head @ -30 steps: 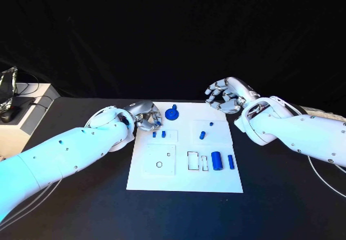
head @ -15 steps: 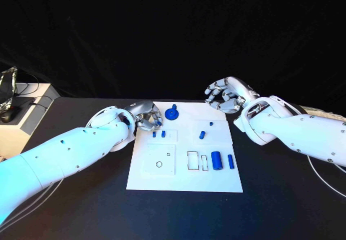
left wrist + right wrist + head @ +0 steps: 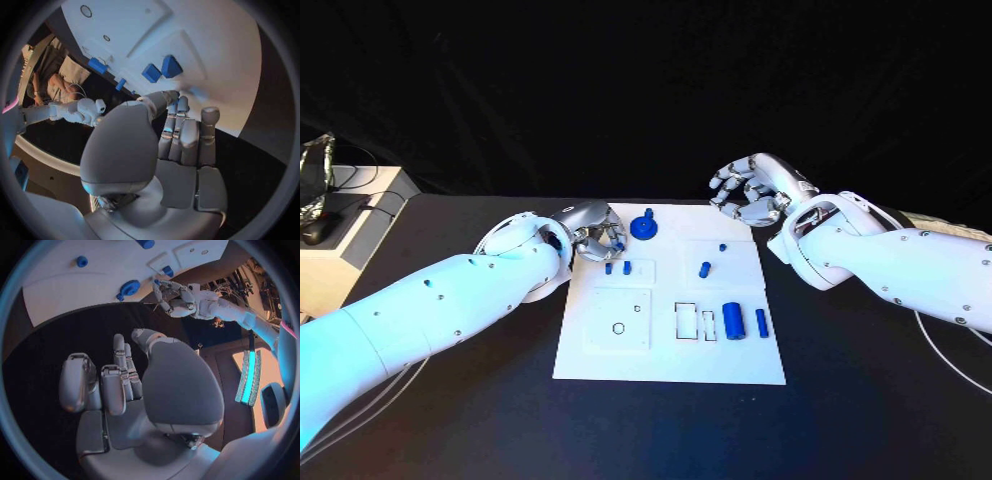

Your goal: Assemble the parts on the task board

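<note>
Two hands of mine flank the far end of the white board (image 3: 671,300): my left hand (image 3: 593,232) hovers at its far left corner, fingers curled inward and holding a small blue part. Small blue parts (image 3: 733,321) lie scattered over the board, including a round knob (image 3: 643,227) near its far edge. My right hand (image 3: 750,193) hangs off the far right corner, fingers loosely curled, empty.

Bright light falls from above on the board (image 3: 669,300), which glows white against a dark table (image 3: 473,400) and black backdrop. A cyan tint washes the left arm (image 3: 416,320). Parts cast only short, soft shadows. The head view is sharp. Both wrist views bend straight edges strongly, darken at the rim, and blur the nearest palm surfaces.
</note>
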Controlling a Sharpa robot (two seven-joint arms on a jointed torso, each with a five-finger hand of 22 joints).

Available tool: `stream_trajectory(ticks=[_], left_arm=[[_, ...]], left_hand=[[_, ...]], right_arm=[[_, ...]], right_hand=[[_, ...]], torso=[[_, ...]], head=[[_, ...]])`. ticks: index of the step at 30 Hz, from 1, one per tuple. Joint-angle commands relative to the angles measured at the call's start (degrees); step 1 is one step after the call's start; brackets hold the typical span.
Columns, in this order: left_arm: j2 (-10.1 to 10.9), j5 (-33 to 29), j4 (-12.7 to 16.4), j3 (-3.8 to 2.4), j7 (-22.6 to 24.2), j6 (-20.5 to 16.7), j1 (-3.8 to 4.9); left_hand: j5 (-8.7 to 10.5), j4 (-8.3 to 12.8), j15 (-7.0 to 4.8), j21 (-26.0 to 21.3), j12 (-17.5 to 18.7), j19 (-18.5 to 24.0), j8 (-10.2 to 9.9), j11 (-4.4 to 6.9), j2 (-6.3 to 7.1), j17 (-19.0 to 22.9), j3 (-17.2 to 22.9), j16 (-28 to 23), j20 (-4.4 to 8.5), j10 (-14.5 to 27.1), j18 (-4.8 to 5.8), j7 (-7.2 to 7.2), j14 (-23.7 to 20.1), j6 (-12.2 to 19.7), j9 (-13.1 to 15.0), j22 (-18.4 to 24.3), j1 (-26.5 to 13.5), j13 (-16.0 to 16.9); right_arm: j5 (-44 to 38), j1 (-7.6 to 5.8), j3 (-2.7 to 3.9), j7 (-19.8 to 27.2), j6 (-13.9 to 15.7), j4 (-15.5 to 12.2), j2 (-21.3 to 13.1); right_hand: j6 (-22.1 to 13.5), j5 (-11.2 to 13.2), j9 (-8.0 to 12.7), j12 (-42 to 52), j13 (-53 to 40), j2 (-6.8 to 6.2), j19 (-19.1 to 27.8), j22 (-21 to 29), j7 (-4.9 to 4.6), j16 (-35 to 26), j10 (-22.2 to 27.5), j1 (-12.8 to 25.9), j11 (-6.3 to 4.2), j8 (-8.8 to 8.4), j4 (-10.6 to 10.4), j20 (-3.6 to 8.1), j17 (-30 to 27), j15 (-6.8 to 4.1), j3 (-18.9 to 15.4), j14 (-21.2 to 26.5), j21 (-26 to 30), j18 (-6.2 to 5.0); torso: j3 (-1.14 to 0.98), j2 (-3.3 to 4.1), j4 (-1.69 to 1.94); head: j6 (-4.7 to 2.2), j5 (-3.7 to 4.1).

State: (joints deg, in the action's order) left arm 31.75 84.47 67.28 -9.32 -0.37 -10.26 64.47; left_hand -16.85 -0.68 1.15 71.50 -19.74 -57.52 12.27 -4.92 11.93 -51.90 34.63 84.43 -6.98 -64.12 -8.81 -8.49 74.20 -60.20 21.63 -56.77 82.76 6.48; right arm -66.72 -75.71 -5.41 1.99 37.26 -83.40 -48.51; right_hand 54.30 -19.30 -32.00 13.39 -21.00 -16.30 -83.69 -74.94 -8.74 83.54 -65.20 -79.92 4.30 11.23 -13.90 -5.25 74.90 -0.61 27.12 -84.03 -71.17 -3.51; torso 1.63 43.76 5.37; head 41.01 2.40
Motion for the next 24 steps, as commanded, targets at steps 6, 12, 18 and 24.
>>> stream_trajectory(ticks=[6, 12, 18, 24], left_arm=[[-0.41, -0.13, -0.27, 0.04, 0.35, 1.23, -0.07], [-0.66, 0.01, -0.47, 0.08, 0.11, 2.53, -0.07], [-1.02, 0.28, -0.65, 0.15, -0.09, 3.37, -0.07], [-1.14, 0.79, -0.59, 0.26, -0.30, 4.29, -0.07]], left_hand=[[0.23, 0.34, 0.11, 0.39, 0.25, -0.76, 0.16, -0.01, -0.23, -0.42, -0.04, -0.02, -0.11, -0.43, 0.39, -0.07, 0.16, -0.35, 0.01, -0.40, -0.37, -0.04], [0.24, 0.36, 0.10, 0.43, 0.28, -0.82, 0.16, 0.00, -0.25, -0.35, -0.03, -0.02, -0.11, -0.47, 0.40, -0.06, 0.14, -0.36, 0.01, -0.46, -0.36, -0.04], [0.25, 0.38, 0.10, 0.47, 0.34, -0.88, 0.15, 0.00, -0.26, -0.25, -0.03, -0.03, -0.11, -0.52, 0.41, -0.05, 0.10, -0.37, 0.02, -0.51, -0.36, -0.03], [0.33, 0.46, 0.03, 0.66, 0.55, -1.15, 0.22, 0.12, -0.42, -0.25, -0.11, 0.03, -0.10, -0.99, 0.46, 0.06, 0.18, -0.64, 0.10, -0.75, -0.43, 0.05]], right_arm=[[-0.69, 0.03, 0.00, 0.42, 0.05, -0.11, 0.02], [-0.69, 0.03, 0.00, 0.40, 0.03, -0.13, 0.00], [-0.70, 0.03, 0.00, 0.40, 0.02, -0.14, -0.01], [-0.71, 0.03, 0.00, 0.37, 0.03, -0.16, -0.04]], right_hand=[[0.47, 0.00, -0.06, -0.13, 0.06, 0.15, 0.08, -3.58, 0.01, -0.25, -0.34, 0.63, 0.09, -0.30, 0.22, -0.22, 1.11, 0.41, -0.01, -2.76, 0.22, -0.42], [0.47, 0.00, -0.06, -0.13, 0.06, 0.15, 0.08, -3.58, 0.01, -0.25, -0.34, 0.63, 0.09, -0.30, 0.22, -0.22, 1.11, 0.41, -0.01, -2.76, 0.22, -0.42], [0.47, 0.00, -0.06, -0.13, 0.06, 0.15, 0.08, -3.58, 0.01, -0.25, -0.34, 0.63, 0.09, -0.30, 0.22, -0.22, 1.11, 0.41, -0.01, -2.76, 0.22, -0.42], [0.47, 0.00, -0.06, -0.13, 0.06, 0.15, 0.08, -3.58, 0.01, -0.25, -0.34, 0.63, 0.09, -0.30, 0.22, -0.22, 1.11, 0.41, -0.01, -2.76, 0.22, -0.42]], torso=[[0.02, 0.02, -0.04], [0.03, 0.02, -0.02], [0.04, 0.04, -0.06], [0.00, 0.03, 0.01]], head=[[0.05, 0.06], [0.10, 0.12], [0.10, 0.20], [0.21, 0.25]])
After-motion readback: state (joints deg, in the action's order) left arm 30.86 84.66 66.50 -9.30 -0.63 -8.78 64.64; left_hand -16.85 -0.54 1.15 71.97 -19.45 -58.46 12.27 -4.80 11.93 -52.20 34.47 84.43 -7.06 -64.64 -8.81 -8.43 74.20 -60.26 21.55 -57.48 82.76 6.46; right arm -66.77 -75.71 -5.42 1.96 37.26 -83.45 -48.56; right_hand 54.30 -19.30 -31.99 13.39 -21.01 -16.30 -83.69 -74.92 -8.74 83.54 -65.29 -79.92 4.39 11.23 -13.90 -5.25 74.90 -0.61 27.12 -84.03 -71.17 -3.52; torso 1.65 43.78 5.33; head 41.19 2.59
